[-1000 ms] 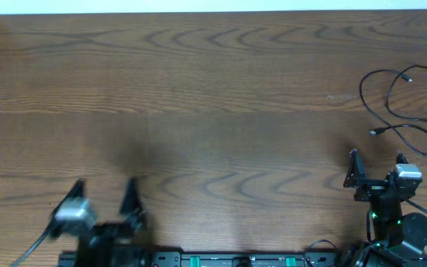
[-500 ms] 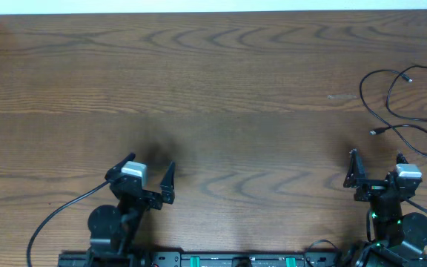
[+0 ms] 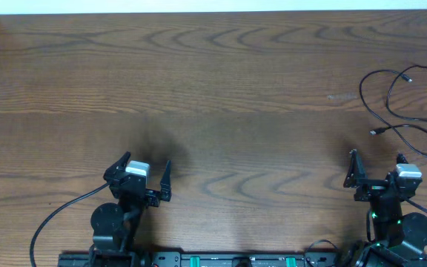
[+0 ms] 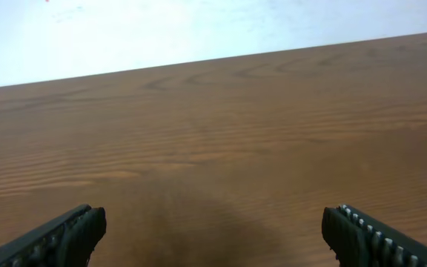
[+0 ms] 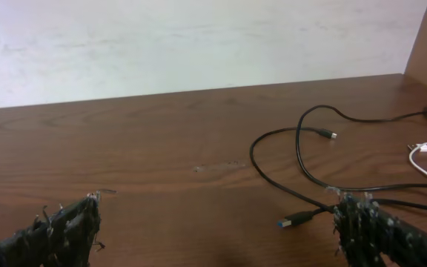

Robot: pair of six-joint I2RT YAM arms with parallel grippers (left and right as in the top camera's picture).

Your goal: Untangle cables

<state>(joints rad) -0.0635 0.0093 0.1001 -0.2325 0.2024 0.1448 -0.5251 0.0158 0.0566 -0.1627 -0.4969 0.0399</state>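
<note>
Brown wood-grain bench [image 3: 213, 74]. Thin black cables [image 3: 362, 93] in loose loops, small plug ends; white cable [image 5: 423, 148] beside, far right. Left tool [image 3: 141, 166], right tool [image 3: 376, 157]: ridged fingers spread wide, empty.

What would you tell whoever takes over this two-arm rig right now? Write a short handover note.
Left gripper: open, empty, over the bare brown wooden table, far from the cords.
Right gripper: open, empty, just short of the cords.
Thin black cables, crossing in loops, and one thin white cable lie at the table's right edge.
Done: nothing; no cable gripped.
To do: separate them all.
</note>
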